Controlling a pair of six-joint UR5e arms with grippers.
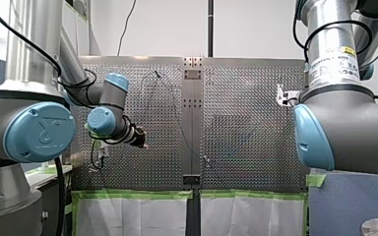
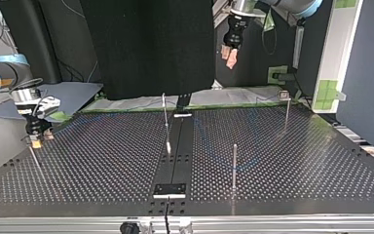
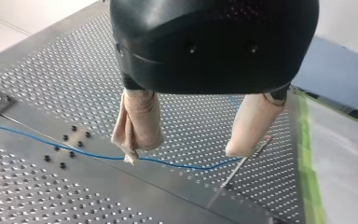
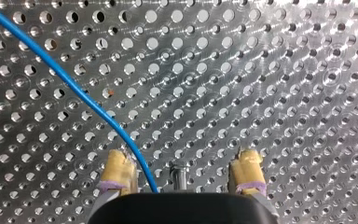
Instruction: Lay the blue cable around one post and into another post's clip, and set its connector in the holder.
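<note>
My left gripper (image 3: 182, 154) hangs high over the bench (image 3: 37, 84). Its beige pads (image 3: 137, 126) are spread wide, with nothing between them. Below it the blue cable (image 3: 93, 155) lies flat on the perforated plate and runs on past a thin post (image 3: 242, 163) just beside one pad. In the top view this gripper sits in the upper middle of the frame, well clear of the surface.

At the top view's left edge, my right gripper (image 2: 35, 139) is down low, close to the bench. In its wrist view the yellow pads (image 4: 119, 170) stand apart. The cable passes between them, close along one pad but not pinched. A post tip (image 4: 179, 176) stands between the fingers too. From there the cable sweeps ahead across the holes.
</note>
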